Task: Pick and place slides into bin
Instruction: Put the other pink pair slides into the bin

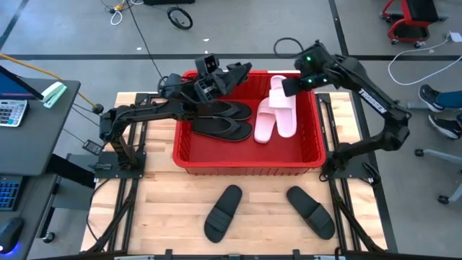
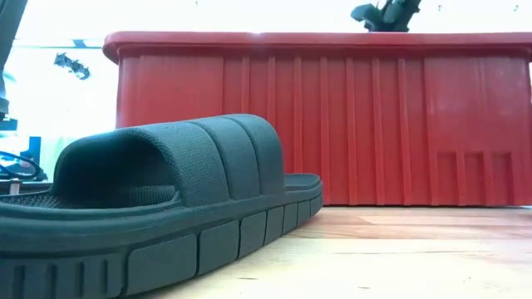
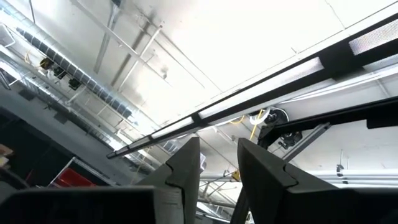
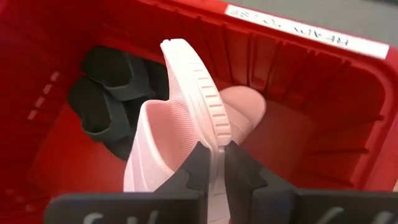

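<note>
The red bin (image 1: 249, 167) stands mid-table. Two black flip-flops (image 1: 220, 119) lie in its left half, also seen in the right wrist view (image 4: 109, 93). In the right half lies one pale pink slide (image 1: 263, 124). A second pink slide (image 4: 186, 118) is on edge above it, with my right gripper (image 1: 290, 88) shut on it. My left gripper (image 1: 242, 71) is raised over the bin's far left part. It points up at the ceiling, and its fingers (image 3: 186, 171) are apart with nothing between them. Two black slides (image 1: 222, 211) (image 1: 312, 211) lie sole-down on the table in front of the bin. My right gripper pinches the pink slide's ribbed sole edge (image 4: 214, 140) between its two fingers. They come slanting down from the bin's far right side. The slide stands on edge inside the bin, running away from the fingers. Its far end reaches past the other pink slide (image 4: 245, 106). Whether they touch, I cannot tell.
The bin's ribbed front wall (image 2: 332, 116) rises behind the nearer black slide (image 2: 166, 199). Bare wooden table (image 1: 159, 209) lies in front of the bin around the two black slides. A desk with a keyboard (image 1: 14, 108) stands off the table's left.
</note>
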`<state>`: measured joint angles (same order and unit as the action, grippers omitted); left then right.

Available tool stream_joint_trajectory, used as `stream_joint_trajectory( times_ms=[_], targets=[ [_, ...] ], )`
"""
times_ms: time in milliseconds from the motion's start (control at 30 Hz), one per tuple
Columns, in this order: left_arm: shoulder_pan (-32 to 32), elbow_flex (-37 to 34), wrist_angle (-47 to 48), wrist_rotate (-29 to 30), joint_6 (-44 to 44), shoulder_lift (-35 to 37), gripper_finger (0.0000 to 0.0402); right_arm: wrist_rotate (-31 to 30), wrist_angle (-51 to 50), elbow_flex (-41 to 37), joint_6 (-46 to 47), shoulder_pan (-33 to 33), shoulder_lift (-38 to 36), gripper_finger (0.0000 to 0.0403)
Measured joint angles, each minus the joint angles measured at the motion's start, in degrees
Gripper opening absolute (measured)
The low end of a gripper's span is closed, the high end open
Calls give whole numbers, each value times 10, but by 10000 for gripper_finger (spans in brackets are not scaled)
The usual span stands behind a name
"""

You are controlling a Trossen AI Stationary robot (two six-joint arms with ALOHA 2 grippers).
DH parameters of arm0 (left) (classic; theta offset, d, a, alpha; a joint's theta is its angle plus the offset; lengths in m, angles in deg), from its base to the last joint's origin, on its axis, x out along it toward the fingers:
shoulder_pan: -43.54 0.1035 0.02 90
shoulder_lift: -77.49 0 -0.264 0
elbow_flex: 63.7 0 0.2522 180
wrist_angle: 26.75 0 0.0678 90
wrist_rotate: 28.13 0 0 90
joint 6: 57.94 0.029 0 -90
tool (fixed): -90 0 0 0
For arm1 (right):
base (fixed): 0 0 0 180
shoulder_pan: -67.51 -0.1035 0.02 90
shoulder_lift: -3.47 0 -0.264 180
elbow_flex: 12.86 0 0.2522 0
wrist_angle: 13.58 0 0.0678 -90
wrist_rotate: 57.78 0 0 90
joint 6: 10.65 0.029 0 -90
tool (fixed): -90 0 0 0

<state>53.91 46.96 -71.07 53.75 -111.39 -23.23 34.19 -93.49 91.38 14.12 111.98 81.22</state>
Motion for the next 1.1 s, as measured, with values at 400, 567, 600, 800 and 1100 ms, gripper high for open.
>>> stream_joint_trajectory(
  times_ms=[400,567,600,800,1100],
  targets=[
    [-10,0,0,-6,0,0,110,-23,-29,0,40,40,50,27],
    [-10,0,0,-7,0,0,112,-39,-56,0,37,39,71,27],
    [-10,0,0,-7,1,0,112,-39,-56,0,37,39,75,27],
    [-10,0,0,-8,0,0,110,-40,-82,0,37,39,108,47],
    [-16,0,0,-8,0,0,110,-63,-70,0,37,44,144,75]
  ],
)
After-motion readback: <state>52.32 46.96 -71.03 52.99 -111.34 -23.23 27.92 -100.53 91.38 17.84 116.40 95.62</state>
